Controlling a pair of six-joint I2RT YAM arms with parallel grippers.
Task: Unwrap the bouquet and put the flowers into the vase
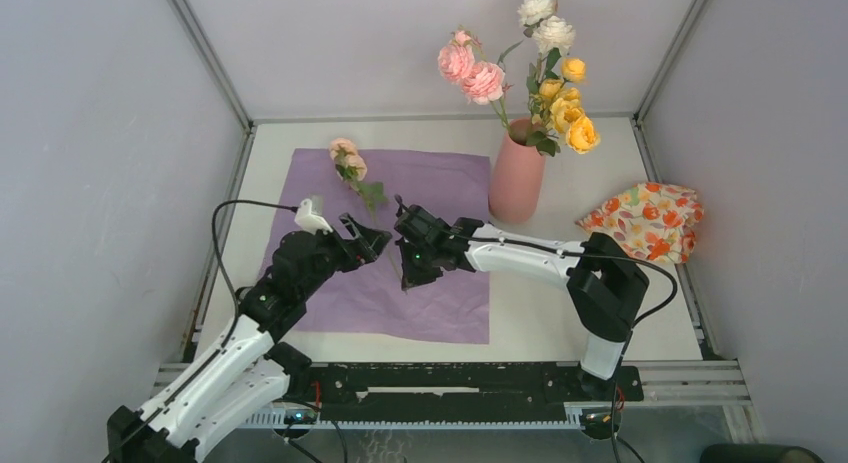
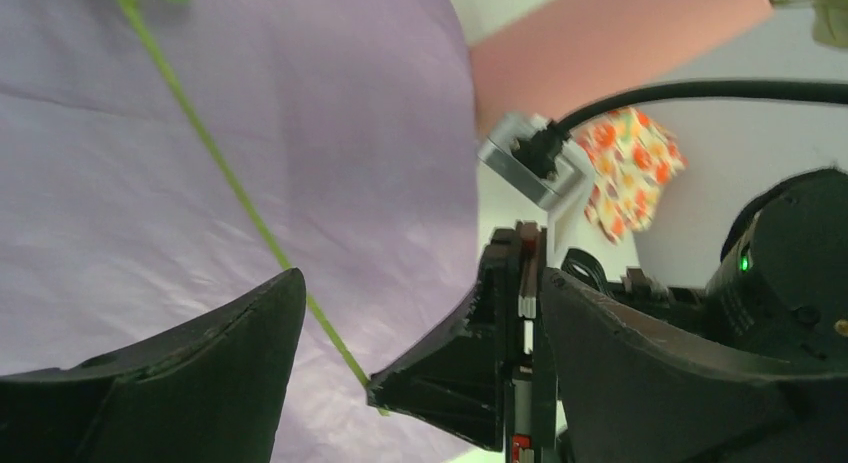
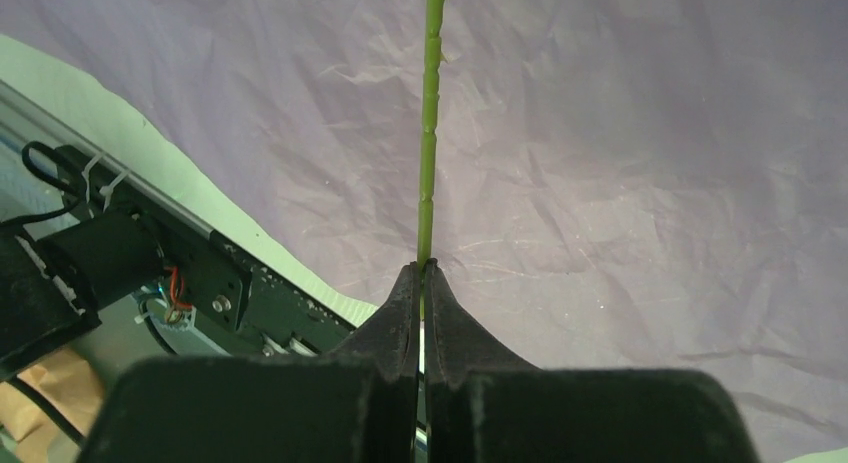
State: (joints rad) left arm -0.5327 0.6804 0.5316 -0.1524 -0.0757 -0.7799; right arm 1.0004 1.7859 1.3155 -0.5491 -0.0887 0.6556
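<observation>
- Our right gripper (image 3: 421,268) is clenched on the bottom end of a thin green stem (image 3: 430,133). The jaws meet flat with the stem pinched between them.
- That stem belongs to the one rose (image 1: 347,161) not in the vase. Its peach-pink head is over the purple paper (image 1: 440,303), at about 11 o'clock from the right gripper in the overhead view. We cannot tell whether the head rests on the paper or is lifted off it.
- The long axis therefore runs from 11 to 5 o'clock: head at the far end, cut end near, with our grip at the 5 o'clock end.
- The vase (image 1: 516,183) stands upright at roughly 2 o'clock from the right gripper, at the paper's far right corner. The other flowers (image 1: 555,73), pink, white and yellow, are in it.
- Our left gripper (image 1: 366,239) is released with its jaws wide, just at 9 o'clock of the right gripper and beside the stem. In its wrist view the stem crosses the gap between the jaws, touching neither as far as we can see.
- We judge the right arm the nearer one to the vase, and it has the stem.
- The coming move turns on swinging that axis from lying to upright, cut end down, over the mouth at 2 o'clock.
- Since we hold the very tip, we think the left gripper may need to take the stem higher up first.
- The flowered cloth bundle (image 1: 645,221) sits at 3 o'clock of the vase, which we judge to be clear of that path.
</observation>
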